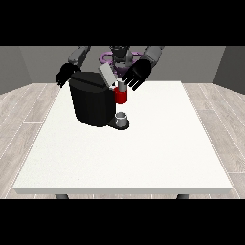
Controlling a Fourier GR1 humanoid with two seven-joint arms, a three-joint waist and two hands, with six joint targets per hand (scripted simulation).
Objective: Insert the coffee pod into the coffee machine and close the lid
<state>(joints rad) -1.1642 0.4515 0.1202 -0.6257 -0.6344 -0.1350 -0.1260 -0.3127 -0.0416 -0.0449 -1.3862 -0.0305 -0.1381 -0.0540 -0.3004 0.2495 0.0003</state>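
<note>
black hand at the view's right (138, 74) hangs spread open just right of the coffee machine's (93, 103) raised lid (107, 74); the other hand (65, 75) droops relaxed, holding nothing.

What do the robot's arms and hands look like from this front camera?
Both arms are grey with rounded segments. Each ends in a black hand: one at the view's right, one at the view's left. No cables or markings show on them.

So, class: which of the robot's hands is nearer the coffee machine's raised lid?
Its left hand, the hand at the view's right, spread open just right of the lid. The hand at the view's left hangs beyond the coffee machine's far side.
</note>
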